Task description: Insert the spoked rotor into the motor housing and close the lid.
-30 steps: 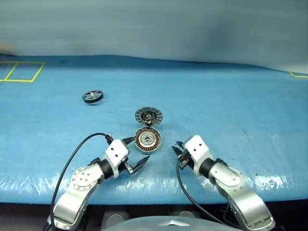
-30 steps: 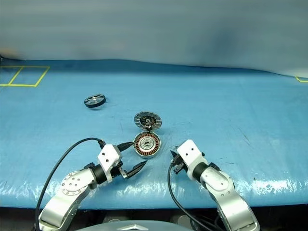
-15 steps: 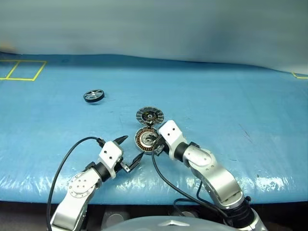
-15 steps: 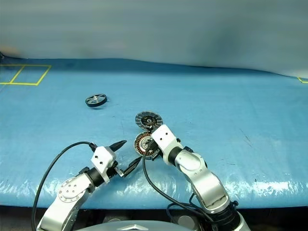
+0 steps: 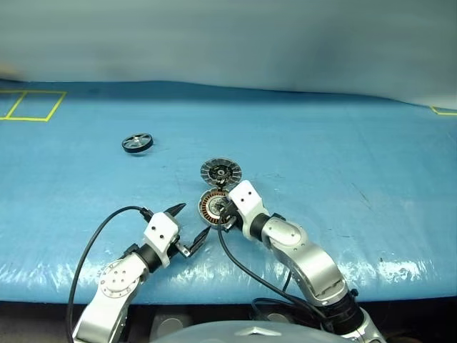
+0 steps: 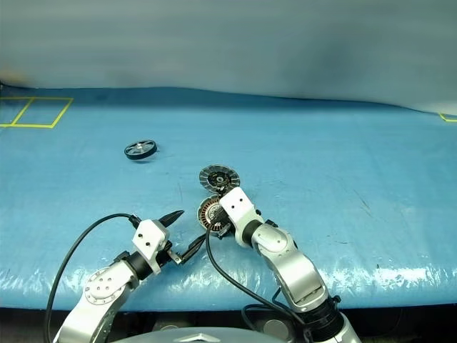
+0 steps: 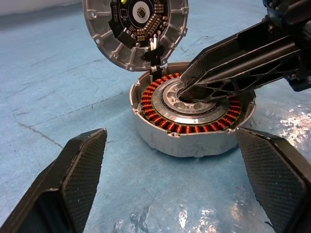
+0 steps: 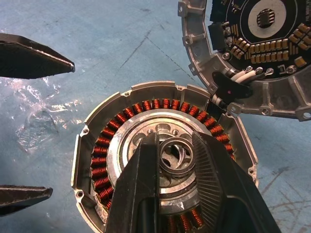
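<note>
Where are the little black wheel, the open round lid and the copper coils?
spoked rotor [image 5: 137, 142], left eye view, its hub.
lid [image 7: 135, 26], left wrist view, its inner face.
motor housing [image 8: 104, 141], right wrist view, its copper windings.

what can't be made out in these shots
- Motor housing, head views: its right half is hidden by the right gripper.
- Small ring between the right gripper's fingers, right wrist view: whether it is gripped or only straddled is unclear.
- Lid, right wrist view: cut off by the frame edge.
- Spoked rotor, head views: too small for spoke detail.
</note>
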Robot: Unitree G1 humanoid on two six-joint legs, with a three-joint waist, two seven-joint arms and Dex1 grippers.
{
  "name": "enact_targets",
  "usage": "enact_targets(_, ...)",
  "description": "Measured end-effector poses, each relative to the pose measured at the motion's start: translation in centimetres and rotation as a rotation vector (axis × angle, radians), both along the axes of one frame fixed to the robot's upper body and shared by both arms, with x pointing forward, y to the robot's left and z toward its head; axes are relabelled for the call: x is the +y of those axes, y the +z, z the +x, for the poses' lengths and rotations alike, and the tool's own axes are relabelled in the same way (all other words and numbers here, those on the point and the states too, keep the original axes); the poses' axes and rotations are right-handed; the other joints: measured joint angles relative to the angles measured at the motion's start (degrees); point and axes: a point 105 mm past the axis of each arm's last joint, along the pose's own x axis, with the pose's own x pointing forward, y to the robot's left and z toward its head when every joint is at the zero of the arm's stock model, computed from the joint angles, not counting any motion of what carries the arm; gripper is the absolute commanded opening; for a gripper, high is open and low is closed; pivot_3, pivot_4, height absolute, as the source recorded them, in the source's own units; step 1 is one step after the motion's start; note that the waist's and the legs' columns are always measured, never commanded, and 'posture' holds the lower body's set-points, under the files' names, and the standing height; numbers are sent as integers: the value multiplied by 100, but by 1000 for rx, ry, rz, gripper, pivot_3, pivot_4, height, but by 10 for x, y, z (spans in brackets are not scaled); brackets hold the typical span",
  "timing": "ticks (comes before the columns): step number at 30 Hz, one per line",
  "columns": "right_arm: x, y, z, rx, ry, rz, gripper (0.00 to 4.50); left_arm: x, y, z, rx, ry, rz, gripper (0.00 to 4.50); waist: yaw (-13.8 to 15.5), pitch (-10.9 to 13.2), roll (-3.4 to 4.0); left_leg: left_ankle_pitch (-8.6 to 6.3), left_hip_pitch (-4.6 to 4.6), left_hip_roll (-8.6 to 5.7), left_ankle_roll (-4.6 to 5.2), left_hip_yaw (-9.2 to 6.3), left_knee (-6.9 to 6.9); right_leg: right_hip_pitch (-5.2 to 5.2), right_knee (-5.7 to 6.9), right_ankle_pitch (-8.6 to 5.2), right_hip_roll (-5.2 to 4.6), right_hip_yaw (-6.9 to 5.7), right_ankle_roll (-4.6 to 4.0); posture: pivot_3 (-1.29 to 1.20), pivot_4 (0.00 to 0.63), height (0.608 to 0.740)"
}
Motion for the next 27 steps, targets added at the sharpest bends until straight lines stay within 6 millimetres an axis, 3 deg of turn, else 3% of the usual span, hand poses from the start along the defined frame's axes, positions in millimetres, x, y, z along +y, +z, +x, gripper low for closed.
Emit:
enact_targets(25,8,-3,-3,-25,50,-19,658,2,-7,2,10,9,12,4500,-71,-1,0,0,4,0,0,0,-1,0,1,0,0,0,0,0,150,740)
enact_targets(27,8,-3,-2,-31,45,-17,1375,2,-7,2,10,10,11,4500,-71,-1,0,0,4,0,0,0,-1,0,1,0,0,0,0,0,150,740)
